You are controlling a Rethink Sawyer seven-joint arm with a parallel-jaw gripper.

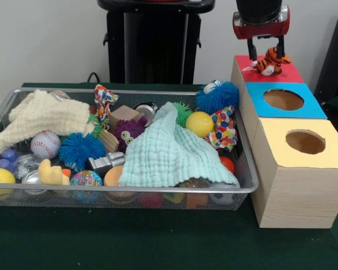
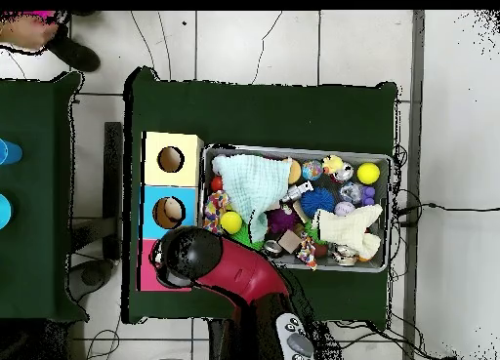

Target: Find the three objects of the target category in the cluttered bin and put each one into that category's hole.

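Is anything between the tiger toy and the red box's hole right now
Nothing visible is. The gripper is open around the tiger toy, which sits on the red box top. The hole itself does not show in either view; the toy covers it in front and the arm covers it overhead.

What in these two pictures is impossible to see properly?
- The red box's hole: front view, the tiger toy and gripper cover it; overhead, the arm hides it.
- Things under the mint cloth and cream cloth: covered in both views.
- Inside the blue box's hole and yellow box's hole: only the inner walls show in the front view.
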